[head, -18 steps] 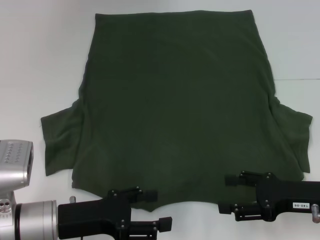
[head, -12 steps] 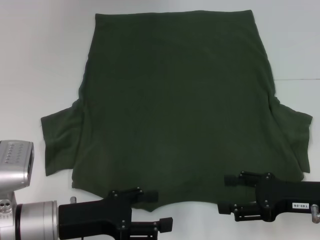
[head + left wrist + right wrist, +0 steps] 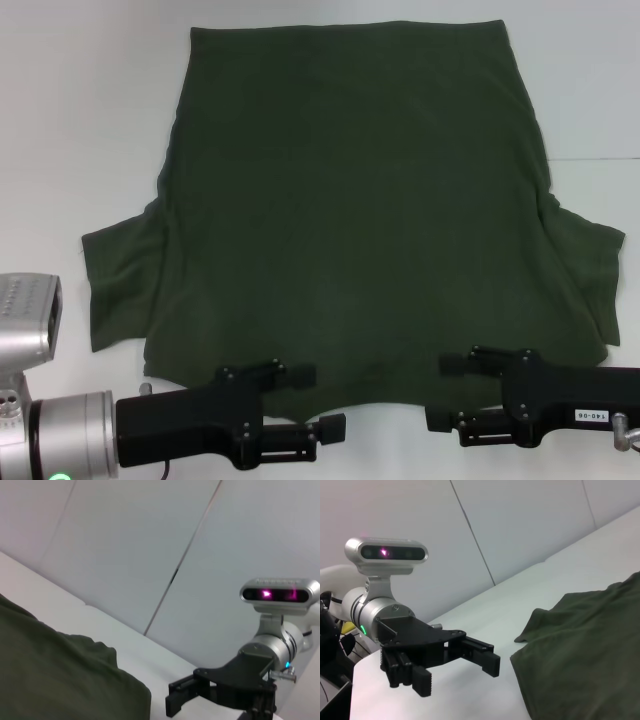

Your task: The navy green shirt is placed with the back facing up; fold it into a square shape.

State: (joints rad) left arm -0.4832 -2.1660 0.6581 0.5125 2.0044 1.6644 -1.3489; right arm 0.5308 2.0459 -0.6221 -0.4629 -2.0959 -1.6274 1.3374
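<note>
The navy green shirt (image 3: 350, 210) lies spread flat on the white table (image 3: 90, 120), plain side up, one sleeve out to each side. At its near edge my left gripper (image 3: 312, 402) is open; one finger overlaps the cloth's edge and the other is over bare table. My right gripper (image 3: 447, 390) is also open and straddles the same near edge further right. The right wrist view shows the left gripper (image 3: 455, 672) open, just short of the shirt's edge (image 3: 580, 650). A corner of the shirt (image 3: 60, 675) fills the lower left of the left wrist view.
Bare white table surrounds the shirt on the left, right and far sides. A seam line (image 3: 600, 158) crosses the table at the right. Pale wall panels (image 3: 520, 520) stand behind the table. The silver camera housing (image 3: 25, 320) of my left arm sits at the near left.
The left gripper has crept a little farther over the shirt, the right one a little to the left. The left one's far finger now overlaps the cloth. The shirt has not moved.
</note>
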